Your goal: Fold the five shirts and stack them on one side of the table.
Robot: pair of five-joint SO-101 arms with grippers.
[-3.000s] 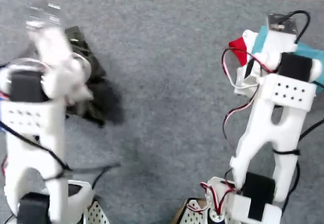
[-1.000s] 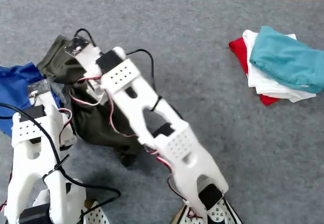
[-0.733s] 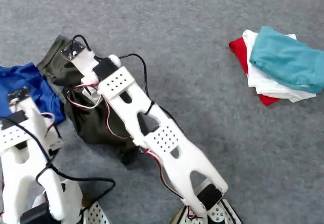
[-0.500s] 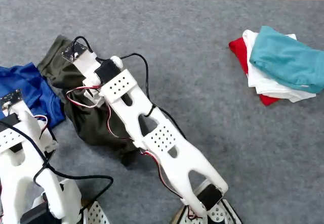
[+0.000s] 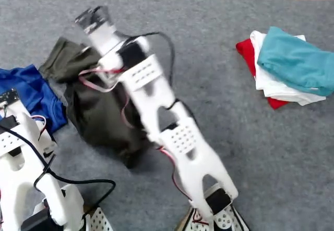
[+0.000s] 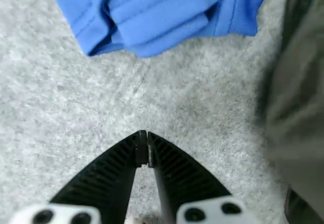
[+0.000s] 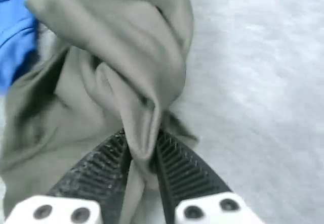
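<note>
You are working on a table (image 5: 219,116) covered in grey felt-like cloth. Beyond its far edge lies a thin strip of room, pale and brown shapes cut off too short to name.

Your right gripper (image 7: 142,153) is pinched narrow on a raised fold of the olive shirt (image 7: 76,82), cloth squeezed between both ribbed fingers. The rest of that shirt spreads crumpled beyond and beneath the tips. The blue shirt (image 7: 12,32) lies just past it, touching its edge.

Your left gripper (image 6: 147,148) is closed with its tips meeting, nothing between them, over bare grey cloth. The blue shirt (image 6: 157,16) lies ahead of the tips, near but apart, and the olive shirt (image 6: 298,97) runs along one side.

In the high view your right arm (image 5: 167,121) and its wires cross over the olive shirt (image 5: 99,121), hiding part of it.

Well apart from both grippers sits a stack: teal shirt (image 5: 295,59) on white shirt (image 5: 279,90) on red shirt (image 5: 245,51).

Count: five shirts, three stacked, two loose; two arms.
</note>
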